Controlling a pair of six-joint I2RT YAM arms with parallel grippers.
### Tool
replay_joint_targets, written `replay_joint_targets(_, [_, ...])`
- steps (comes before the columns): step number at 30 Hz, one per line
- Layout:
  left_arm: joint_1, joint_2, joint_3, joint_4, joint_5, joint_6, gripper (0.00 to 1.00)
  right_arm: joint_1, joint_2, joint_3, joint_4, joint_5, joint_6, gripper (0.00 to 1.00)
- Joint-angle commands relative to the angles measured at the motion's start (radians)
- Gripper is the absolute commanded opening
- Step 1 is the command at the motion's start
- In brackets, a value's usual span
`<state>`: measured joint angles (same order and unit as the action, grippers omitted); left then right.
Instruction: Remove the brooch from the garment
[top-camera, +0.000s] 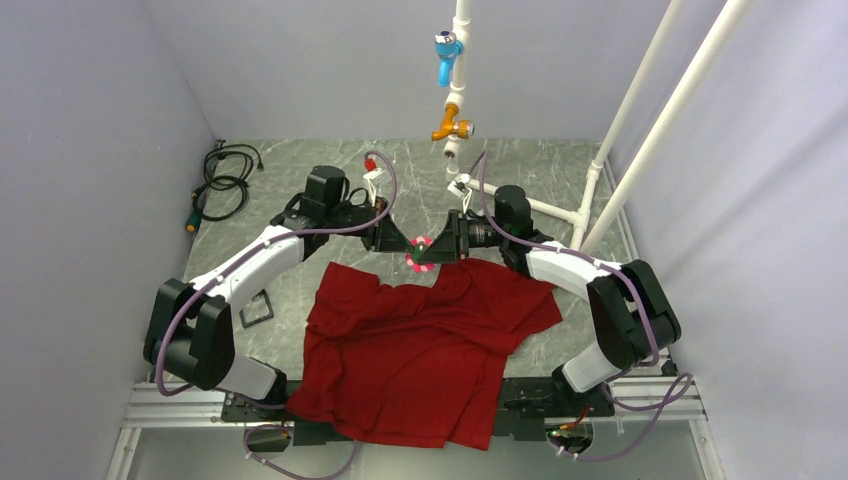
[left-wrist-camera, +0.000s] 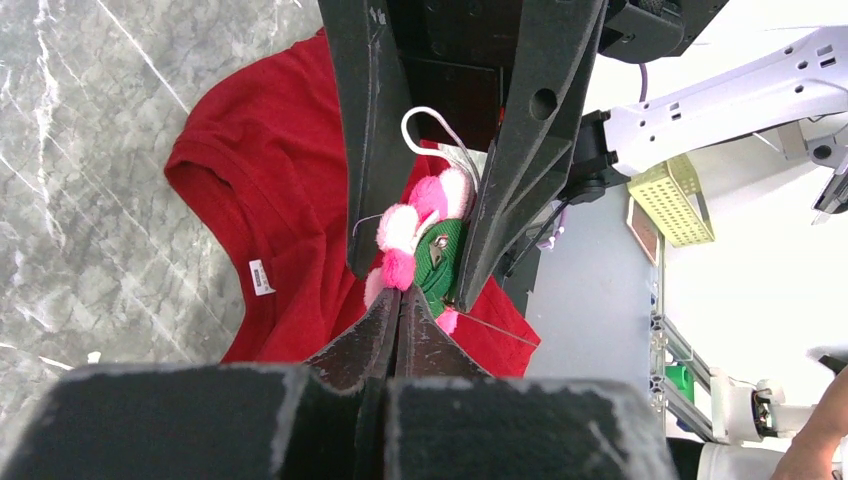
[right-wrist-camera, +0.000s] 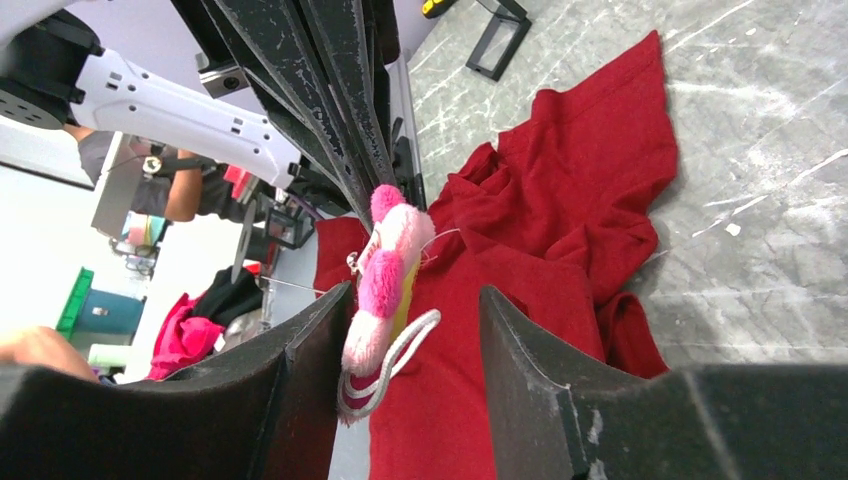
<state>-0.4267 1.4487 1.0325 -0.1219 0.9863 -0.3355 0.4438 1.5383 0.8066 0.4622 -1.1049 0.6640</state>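
Overhead, we see the two arms meet nose to nose just beyond the far edge of the red T-shirt (top-camera: 420, 350). It lies crumpled on the grey marbled table (top-camera: 300, 170), with its near hem draped over the front edge and hiding part of the rail (top-camera: 180, 405). Between the arms sits the brooch (top-camera: 421, 254), a fluffy pink-and-white flower with a green centre. From above it is too small for us to read any finer detail.

The left gripper (left-wrist-camera: 400, 300) has its fingers pressed together, pinching the brooch by its edge. The right gripper (right-wrist-camera: 415, 295) stands with its fingers apart, one on each side of the brooch. The flower hangs close to one of those fingers, and we cannot tell whether it touches. A white loop (right-wrist-camera: 400, 350) dangles from the brooch, and a thin wire (left-wrist-camera: 490, 325) sticks out beside it.

The brooch's pin catches no cloth. The shirt appears to lie below and behind it. A small white label (left-wrist-camera: 260, 277) shows inside the collar. Both wrist views cut off most of the shirt.
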Motion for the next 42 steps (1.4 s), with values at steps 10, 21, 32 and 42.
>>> replay_joint_targets(10, [-0.003,-0.038,-0.013,0.025,-0.011,0.007,0.0,-0.002,-0.013,-0.008,0.049,0.01,0.024,0.45])
replay_joint_targets(21, [-0.002,-0.05,-0.031,0.02,-0.023,0.016,0.0,-0.006,-0.023,-0.024,0.036,0.014,0.013,0.44])
replay_joint_targets(32, [-0.005,-0.042,-0.034,0.036,-0.008,0.0,0.0,-0.006,-0.003,-0.03,0.078,0.019,0.052,0.17])
replay_joint_targets(42, [0.096,-0.125,-0.156,0.162,0.022,0.064,0.92,-0.019,0.014,-0.053,0.162,-0.016,0.117,0.0])
